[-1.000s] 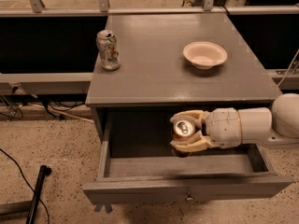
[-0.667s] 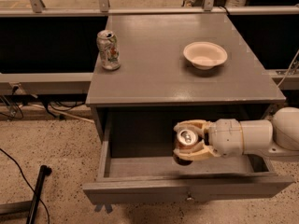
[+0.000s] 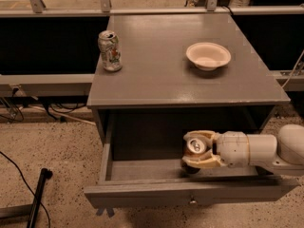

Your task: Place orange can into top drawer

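Grey surface (image 3: 156, 80): dented can (image 3: 109, 51) by the left edge, white bowl (image 3: 208, 56) toward the right; gripper (image 3: 191, 149) below the front edge, clasping the orange can (image 3: 196, 145).

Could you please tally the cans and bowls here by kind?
Cans: 2, the pale dented can on the cabinet top and the orange can held by the gripper inside the open top drawer.
Bowls: 1, the white bowl on the cabinet top.
Total: 3

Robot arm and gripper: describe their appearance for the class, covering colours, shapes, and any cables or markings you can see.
The arm is smooth glossy white, built of thick cylindrical segments with a rounded joint at the right edge. The gripper, over the open top drawer, has two chunky, curved cream-yellow fingers. No cables, markings or labels show on either.
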You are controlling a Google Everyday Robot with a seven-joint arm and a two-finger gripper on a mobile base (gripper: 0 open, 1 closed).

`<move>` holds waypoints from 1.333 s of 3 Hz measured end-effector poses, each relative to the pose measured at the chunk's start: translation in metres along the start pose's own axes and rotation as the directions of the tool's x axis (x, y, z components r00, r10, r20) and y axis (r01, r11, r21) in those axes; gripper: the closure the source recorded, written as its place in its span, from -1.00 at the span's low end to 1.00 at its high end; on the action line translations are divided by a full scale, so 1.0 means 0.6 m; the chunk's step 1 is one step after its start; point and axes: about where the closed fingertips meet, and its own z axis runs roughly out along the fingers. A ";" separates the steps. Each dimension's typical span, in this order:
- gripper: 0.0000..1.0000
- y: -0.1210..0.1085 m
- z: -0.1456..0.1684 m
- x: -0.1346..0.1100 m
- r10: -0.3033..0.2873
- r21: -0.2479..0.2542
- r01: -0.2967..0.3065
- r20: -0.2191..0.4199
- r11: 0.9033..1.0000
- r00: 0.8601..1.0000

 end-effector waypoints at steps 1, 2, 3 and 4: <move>1.00 -0.026 -0.005 0.019 0.032 0.031 -0.032 -0.018 0.999 0.999; 1.00 -0.049 0.001 0.033 0.052 0.034 -0.050 -0.036 0.998 0.998; 0.70 -0.064 0.012 0.046 0.051 0.029 -0.050 -0.035 0.998 0.998; 0.24 -0.067 0.023 0.057 0.027 0.029 -0.026 -0.027 0.999 0.999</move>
